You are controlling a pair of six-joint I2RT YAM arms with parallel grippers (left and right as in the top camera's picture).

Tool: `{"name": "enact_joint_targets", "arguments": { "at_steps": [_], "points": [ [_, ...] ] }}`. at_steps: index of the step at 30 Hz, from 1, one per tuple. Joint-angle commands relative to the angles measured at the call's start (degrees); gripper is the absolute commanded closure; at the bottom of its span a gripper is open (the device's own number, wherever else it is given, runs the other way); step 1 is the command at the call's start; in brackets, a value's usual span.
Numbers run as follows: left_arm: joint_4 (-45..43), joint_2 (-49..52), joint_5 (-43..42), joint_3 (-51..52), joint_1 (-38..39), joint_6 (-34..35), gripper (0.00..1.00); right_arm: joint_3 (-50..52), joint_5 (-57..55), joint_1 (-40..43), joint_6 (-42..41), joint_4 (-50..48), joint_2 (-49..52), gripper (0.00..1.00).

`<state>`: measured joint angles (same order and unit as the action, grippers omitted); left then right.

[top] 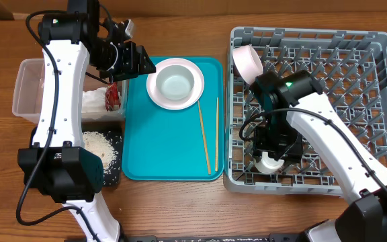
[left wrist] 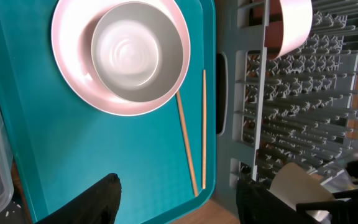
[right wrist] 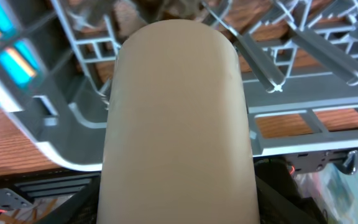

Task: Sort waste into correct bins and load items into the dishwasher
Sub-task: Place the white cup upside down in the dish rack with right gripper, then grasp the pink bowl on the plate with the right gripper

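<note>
Right gripper (top: 272, 145): jaws clamped on the small white cup (right wrist: 179, 112), which sits inside the large square grey plastic dish rack (top: 375, 47) near its front-left corner. In the right wrist view the cup is a plain matte cream cylinder with a rounded top, filling most of the frame. A pale round bowl (top: 247, 62) stands on edge in the rack's rear-left corner. Left gripper (left wrist: 178, 202): fingers (left wrist: 98, 202) wide apart, nothing between them, hovering left of the rack. Just left of the rack lies a teal rectangular serving tray (top: 166, 154) carrying a white bowl (top: 177, 82) nested on a pale pink-white round plate (top: 152, 89), with two thin wooden chopsticks (top: 204, 138) on the side nearest the rack. Further left of the rack, a clear rectangular plastic tub (top: 29, 87) holds a crumpled white paper napkin (top: 93, 101) and a small red snack wrapper (top: 111, 96); loose white rice grains (top: 99, 144) lie in a shallow black tray (top: 117, 173).
</note>
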<state>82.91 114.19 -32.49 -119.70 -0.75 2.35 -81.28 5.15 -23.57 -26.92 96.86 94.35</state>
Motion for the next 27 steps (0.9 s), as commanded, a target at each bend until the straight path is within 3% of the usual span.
{"name": "enact_joint_targets", "arguments": {
  "at_steps": [1, 3, 4, 7, 11, 15, 19, 27],
  "points": [
    [0.07, -1.07, 0.15, -0.9, 0.15, -0.96, 0.38, 2.45, 0.09, 0.46, 0.31, -0.9, -1.22, 0.34],
    [0.22, -1.07, 0.13, -0.9, 0.15, -0.96, 0.38, 3.04, 0.26, 0.46, 0.31, -1.38, -1.22, 0.02],
    [0.33, -1.07, 0.13, -0.9, 0.15, -0.96, 0.38, 2.99, 0.24, 0.48, 0.31, -1.81, -1.22, 0.0],
    [0.74, -1.07, 0.15, -0.9, 0.15, -1.11, 0.38, 0.81, 0.22, 1.29, 0.28, -3.04, -1.22, 0.0],
    [1.31, -1.07, 1.4, -0.9, 0.15, -1.09, 0.38, -10.47, 0.04, 4.37, 1.9, -4.04, -1.22, 0.01],
    [0.9, -1.2, 1.88, -1.29, 0.13, -1.09, 0.45, -23.82, 2.82, 4.76, 4.59, -15.69, -1.22, 0.1],
    [2.4, -3.19, 7.69, -3.91, 0.02, -0.61, 0.46, -24.46, 5.49, 2.12, 4.13, -30.86, 0.57, 0.16],
    [2.93, -12.9, 27.02, -6.38, 0.02, 6.14, 0.36, -24.46, 6.54, -2.99, 1.51, -45.9, 15.89, 0.28]
  ]
}}
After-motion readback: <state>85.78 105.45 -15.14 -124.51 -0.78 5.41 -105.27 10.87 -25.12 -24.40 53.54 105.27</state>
